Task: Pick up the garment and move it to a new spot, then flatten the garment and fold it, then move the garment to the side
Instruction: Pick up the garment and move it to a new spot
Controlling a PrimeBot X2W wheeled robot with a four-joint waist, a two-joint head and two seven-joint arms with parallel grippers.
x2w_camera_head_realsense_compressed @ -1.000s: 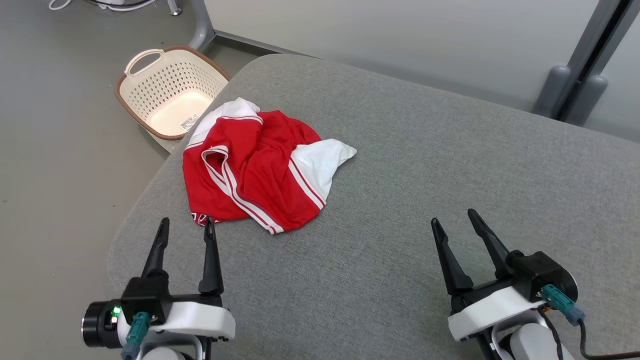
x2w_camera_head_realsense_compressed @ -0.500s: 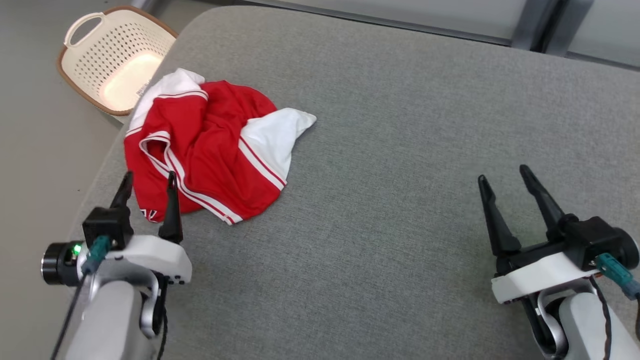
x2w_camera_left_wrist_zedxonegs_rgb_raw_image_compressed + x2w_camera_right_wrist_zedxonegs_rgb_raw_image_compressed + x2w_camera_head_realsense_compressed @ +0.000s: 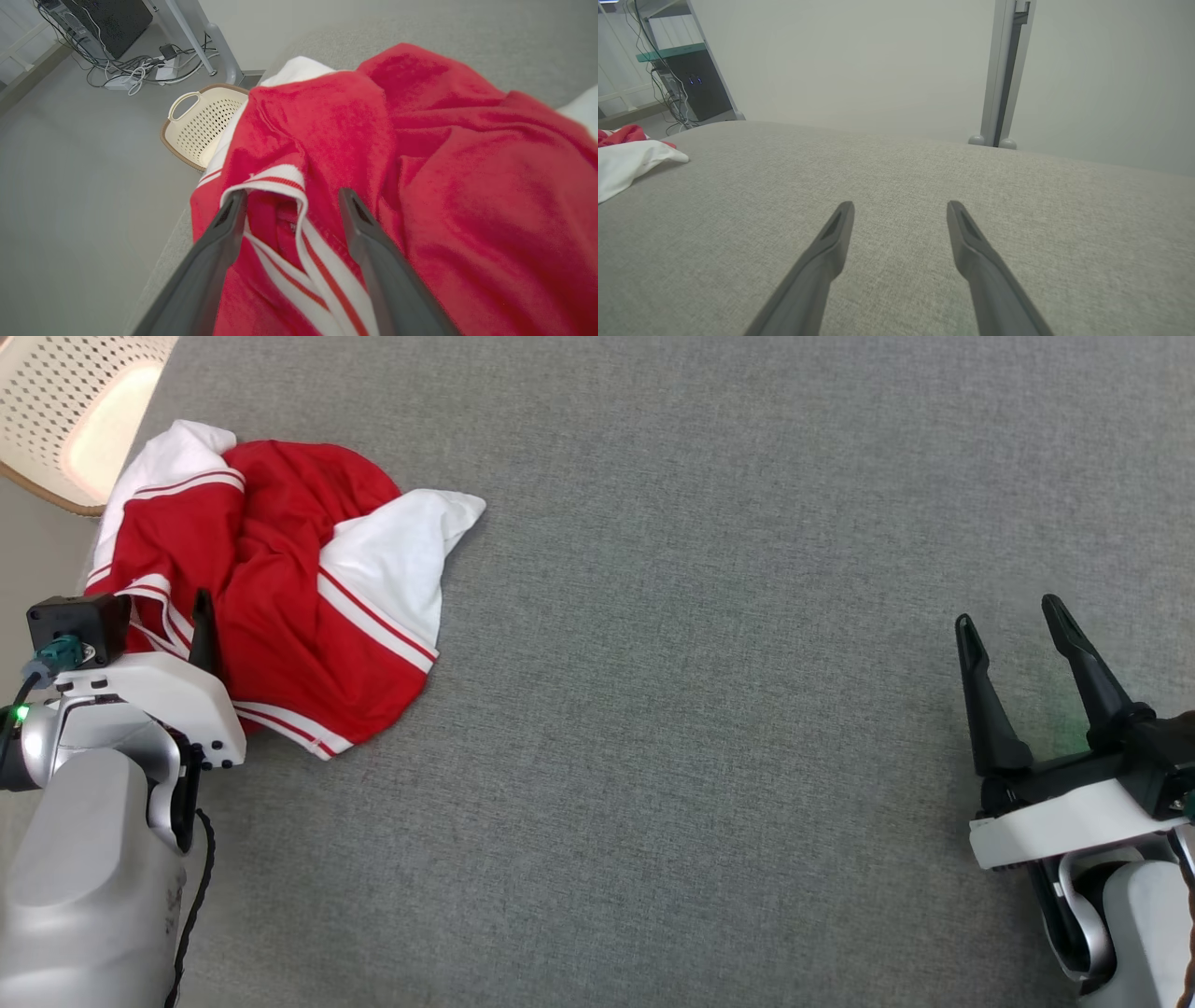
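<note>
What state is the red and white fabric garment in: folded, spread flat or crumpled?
Crumpled. The red and white fabric garment lies heaped on the grey cloth surface, creased, with layers bunched over each other.

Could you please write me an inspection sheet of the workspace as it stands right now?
Surface: grey fabric-covered table, flat and smooth.
Job's things: crumpled red-and-white fabric garment at the table's left edge, neither flattened nor folded.
Clutter: nothing seen.
Grippers: left gripper jaws open either side of the garment's striped trim, contact unclear; right gripper jaws open over bare table, well apart from the garment.
Cables: tangled white and black cables on the floor beside a black computer case.
Surroundings: cream perforated plastic basket on the grey floor beside the table; pale wall; grey metal post.
</note>
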